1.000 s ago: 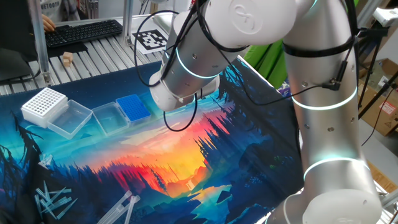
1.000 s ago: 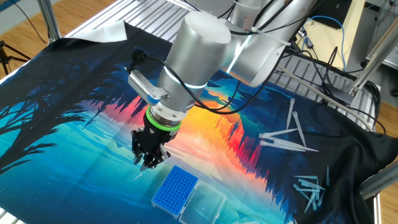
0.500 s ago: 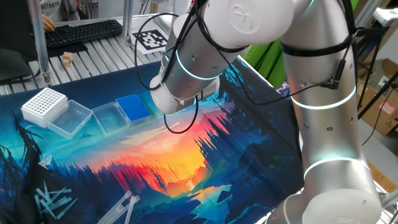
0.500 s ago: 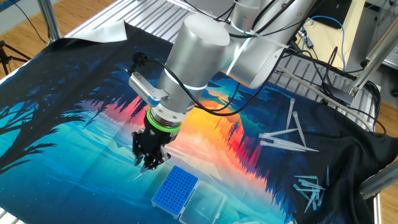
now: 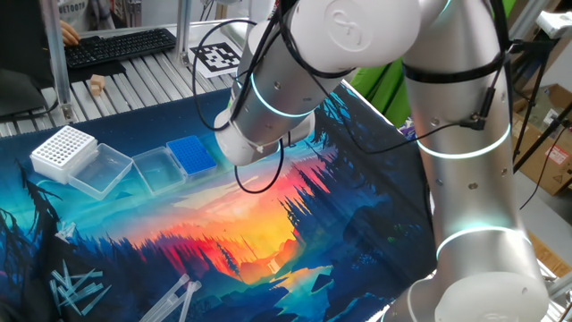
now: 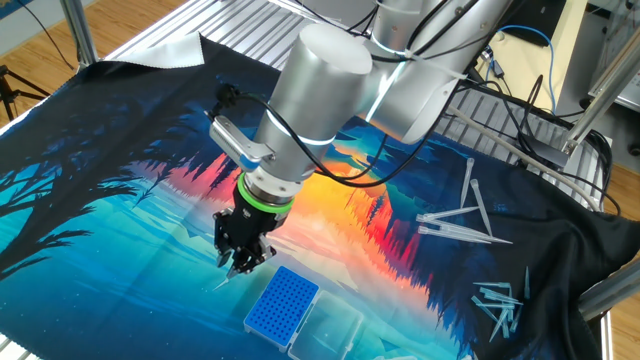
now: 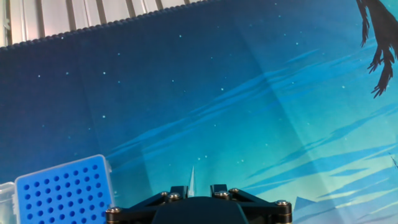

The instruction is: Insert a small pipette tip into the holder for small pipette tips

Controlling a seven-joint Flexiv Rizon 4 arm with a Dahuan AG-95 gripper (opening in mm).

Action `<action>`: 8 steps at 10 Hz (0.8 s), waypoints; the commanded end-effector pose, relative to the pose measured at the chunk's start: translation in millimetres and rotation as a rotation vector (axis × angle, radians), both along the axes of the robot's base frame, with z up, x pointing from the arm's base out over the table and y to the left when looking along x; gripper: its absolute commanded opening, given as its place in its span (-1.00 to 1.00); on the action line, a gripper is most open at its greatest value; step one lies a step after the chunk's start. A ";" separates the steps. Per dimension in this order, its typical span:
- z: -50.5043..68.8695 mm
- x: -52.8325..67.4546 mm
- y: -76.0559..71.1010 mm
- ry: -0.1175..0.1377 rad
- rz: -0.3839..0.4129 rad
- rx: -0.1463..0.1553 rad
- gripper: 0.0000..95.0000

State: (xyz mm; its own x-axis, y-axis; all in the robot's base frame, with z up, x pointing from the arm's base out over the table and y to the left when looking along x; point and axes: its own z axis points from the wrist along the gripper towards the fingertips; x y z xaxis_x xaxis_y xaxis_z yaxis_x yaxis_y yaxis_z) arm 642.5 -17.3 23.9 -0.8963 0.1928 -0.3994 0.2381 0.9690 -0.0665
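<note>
With jaws pinching the small pipette tip (image 7: 191, 178), the gripper (image 6: 240, 262) beside the blue holder (image 6: 282, 303) should align vertically over a hole before descending.

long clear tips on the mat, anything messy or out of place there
Yes: the long clear tips lie loose and crisscrossed on the mat, with another jumbled pile near its edge, none racked.
</note>
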 end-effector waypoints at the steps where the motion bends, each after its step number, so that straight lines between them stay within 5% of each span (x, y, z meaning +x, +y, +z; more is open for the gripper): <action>1: -2.5 1.1 1.5 -0.016 0.003 -0.003 -0.60; 8: -7.0 3.4 2.8 -0.023 -0.007 0.002 -0.60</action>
State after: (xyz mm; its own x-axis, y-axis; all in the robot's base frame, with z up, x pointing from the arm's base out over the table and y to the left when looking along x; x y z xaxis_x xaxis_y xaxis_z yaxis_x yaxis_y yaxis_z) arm 645.5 -14.5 16.9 -0.8854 0.2007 -0.4193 0.2478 0.9669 -0.0603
